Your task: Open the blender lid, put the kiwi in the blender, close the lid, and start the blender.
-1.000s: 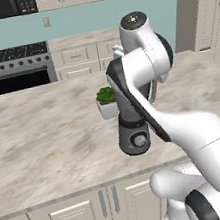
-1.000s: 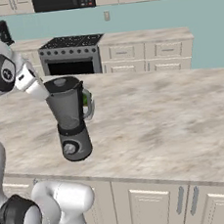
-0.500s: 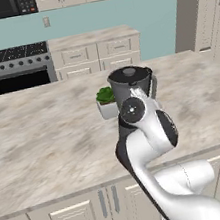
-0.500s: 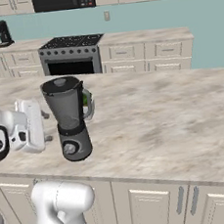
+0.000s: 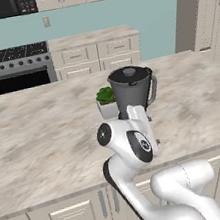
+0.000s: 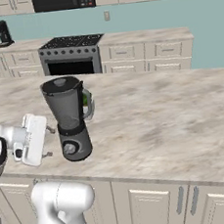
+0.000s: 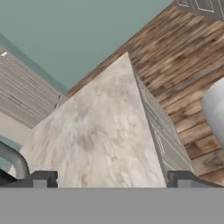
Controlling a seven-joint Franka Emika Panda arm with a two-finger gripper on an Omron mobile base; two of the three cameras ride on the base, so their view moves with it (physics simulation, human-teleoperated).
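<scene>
The blender (image 6: 67, 109) stands near the counter's front edge, its smoky jar on a dark round base with a silver dial (image 6: 69, 148). The black blender lid (image 6: 60, 83) sits shut on the jar's rim. In the left base view the blender (image 5: 132, 95) shows behind my arm, with the lid (image 5: 129, 73) on top. My gripper (image 6: 49, 142) hangs just left of the blender's base, open, holding nothing and pointing toward it. In the hand view the gripper (image 7: 113, 179) has its tips wide apart over bare counter. The kiwi is out of view.
A small green plant in a white pot (image 5: 106, 102) stands right behind the blender. The marble counter (image 6: 159, 123) stretches wide to the right. My folded arm (image 5: 133, 146) covers the blender's base in the left base view. A stove (image 6: 70, 54) stands at the back wall.
The arm has folded down from high beside the jar. The hand has come low to the left of the blender's base, still open. The blender and lid have not moved.
</scene>
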